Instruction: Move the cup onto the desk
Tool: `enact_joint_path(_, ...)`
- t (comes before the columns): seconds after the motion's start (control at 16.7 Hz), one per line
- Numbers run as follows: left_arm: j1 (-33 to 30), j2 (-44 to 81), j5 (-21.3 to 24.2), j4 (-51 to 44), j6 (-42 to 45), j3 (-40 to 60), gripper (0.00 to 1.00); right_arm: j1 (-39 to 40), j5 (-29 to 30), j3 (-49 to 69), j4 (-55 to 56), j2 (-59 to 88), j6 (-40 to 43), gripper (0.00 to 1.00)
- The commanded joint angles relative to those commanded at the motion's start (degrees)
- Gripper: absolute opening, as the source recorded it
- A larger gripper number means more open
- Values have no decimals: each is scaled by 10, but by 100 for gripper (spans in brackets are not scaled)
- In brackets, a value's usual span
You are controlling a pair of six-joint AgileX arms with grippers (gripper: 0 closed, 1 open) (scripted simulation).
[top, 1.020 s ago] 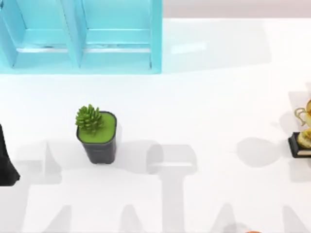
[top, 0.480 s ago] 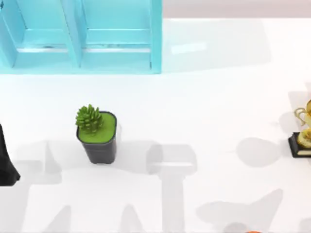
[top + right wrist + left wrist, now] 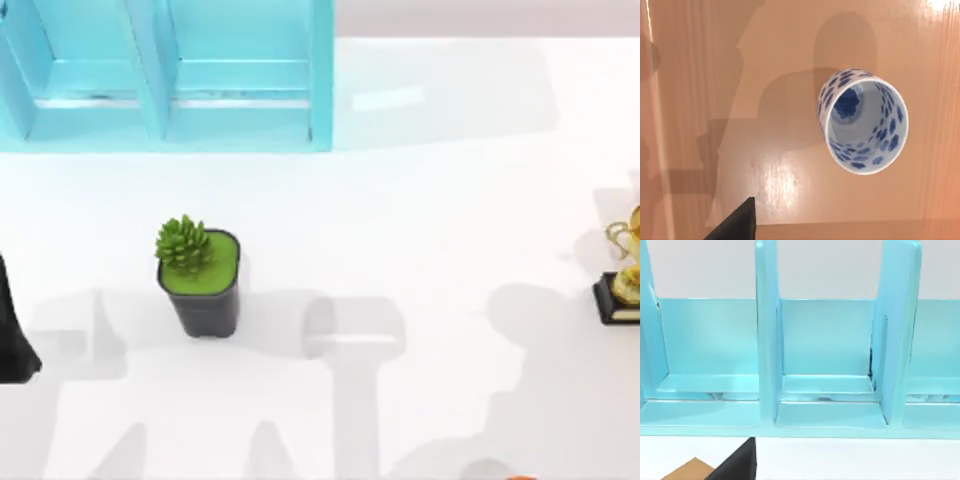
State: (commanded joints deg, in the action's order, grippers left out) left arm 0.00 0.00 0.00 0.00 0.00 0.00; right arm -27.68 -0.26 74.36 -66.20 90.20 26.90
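The cup [image 3: 862, 120], white with a blue pattern, stands upright on a glossy orange-brown surface [image 3: 740, 75] in the right wrist view, its mouth facing the camera. A dark part of my right gripper [image 3: 735, 222] shows at that picture's edge, apart from the cup and not touching it. The desk [image 3: 420, 220] is the broad glossy white top in the top view. My left arm [image 3: 12, 330] is parked at the desk's left edge.
A light blue shelf unit [image 3: 170, 80] stands at the back left and faces the left wrist camera [image 3: 830, 385]. A dark grey plant pot [image 3: 203, 285] with a succulent sits left of centre. A golden trophy [image 3: 625, 280] stands at the right edge.
The arm shadow on the desk's front right has grown and spread toward the right and back. The pot, trophy and left arm have not moved.
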Motion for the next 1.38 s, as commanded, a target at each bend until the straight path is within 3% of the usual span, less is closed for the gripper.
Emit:
enact_joint_path(0.24,0,0,0,0,0,0,100,-29,1,88,-65,94,31,100)
enact_joint_path(0.54,0,0,0,0,0,0,100,-34,1,102,-75,106,36,100)
enact_joint_path(1.38,0,0,0,0,0,0,100,-33,1,-10,-40,28,36,100)
